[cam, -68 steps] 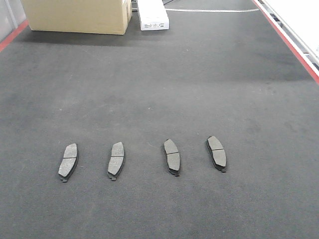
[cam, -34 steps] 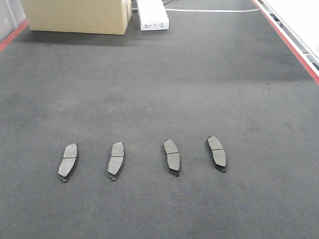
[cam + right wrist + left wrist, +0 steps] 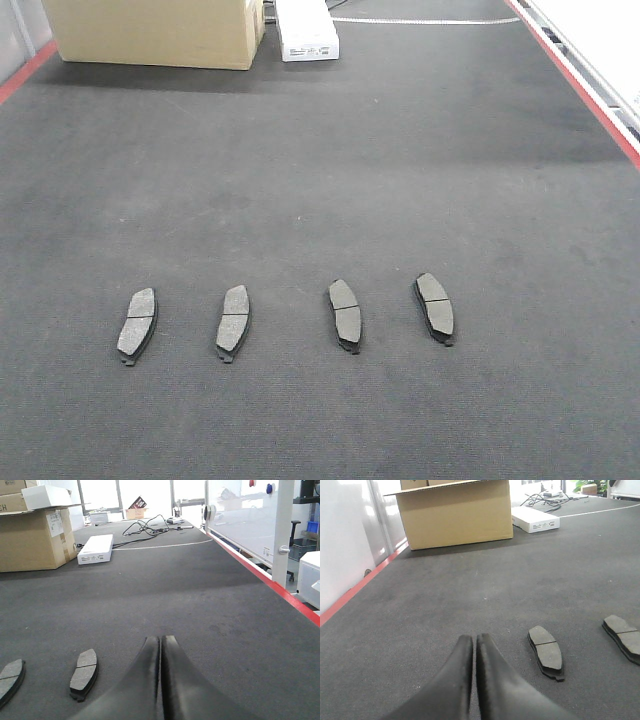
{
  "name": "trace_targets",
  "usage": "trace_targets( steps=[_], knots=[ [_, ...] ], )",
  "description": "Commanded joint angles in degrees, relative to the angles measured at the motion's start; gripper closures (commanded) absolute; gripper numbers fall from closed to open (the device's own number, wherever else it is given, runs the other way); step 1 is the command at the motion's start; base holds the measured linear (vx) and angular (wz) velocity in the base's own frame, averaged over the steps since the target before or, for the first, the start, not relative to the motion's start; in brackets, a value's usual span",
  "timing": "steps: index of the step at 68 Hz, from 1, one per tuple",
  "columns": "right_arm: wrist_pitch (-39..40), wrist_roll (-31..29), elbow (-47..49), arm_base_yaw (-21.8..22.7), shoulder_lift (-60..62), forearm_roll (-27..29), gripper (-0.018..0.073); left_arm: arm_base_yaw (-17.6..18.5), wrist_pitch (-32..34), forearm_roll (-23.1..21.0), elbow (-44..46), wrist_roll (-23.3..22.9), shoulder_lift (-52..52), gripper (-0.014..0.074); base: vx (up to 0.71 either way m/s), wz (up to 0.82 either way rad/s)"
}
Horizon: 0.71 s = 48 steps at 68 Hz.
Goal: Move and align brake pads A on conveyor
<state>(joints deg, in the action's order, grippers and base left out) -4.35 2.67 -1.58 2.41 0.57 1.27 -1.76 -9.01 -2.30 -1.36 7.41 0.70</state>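
Both black grippers, L [image 3: 475, 642] & R [image 3: 161, 642], pressed together empty, low over dark charcoal conveyor [image 3: 320, 180], w/ four flat grey curved brake pads [image 3: 345, 314] just beside.

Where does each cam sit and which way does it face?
Front: high, looking down the conveyor at four pads in a row; no robot parts show.
Left wrist: low behind the shut left gripper, facing a cardboard box; two pads to its right.
Right wrist: low behind the shut right gripper, facing along the belt; two pads to its left.
All three share the box and a white box.
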Motion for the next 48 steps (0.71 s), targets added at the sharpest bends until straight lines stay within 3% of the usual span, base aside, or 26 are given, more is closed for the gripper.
trace_targets(
  steps=[1,48],
  knots=[
    [3.8,-0.8,-1.2,0.4,0.9,-0.2,0.0569,0.0,4.6,-0.2,0.5,-0.1,0.7,0.0603,0.00,0.00],
    [3.8,-0.8,-1.2,0.4,0.9,-0.2,0.0569,0.0,4.6,-0.2,0.5,-0.1,0.7,0.0603,0.00,0.00]
  ],
)
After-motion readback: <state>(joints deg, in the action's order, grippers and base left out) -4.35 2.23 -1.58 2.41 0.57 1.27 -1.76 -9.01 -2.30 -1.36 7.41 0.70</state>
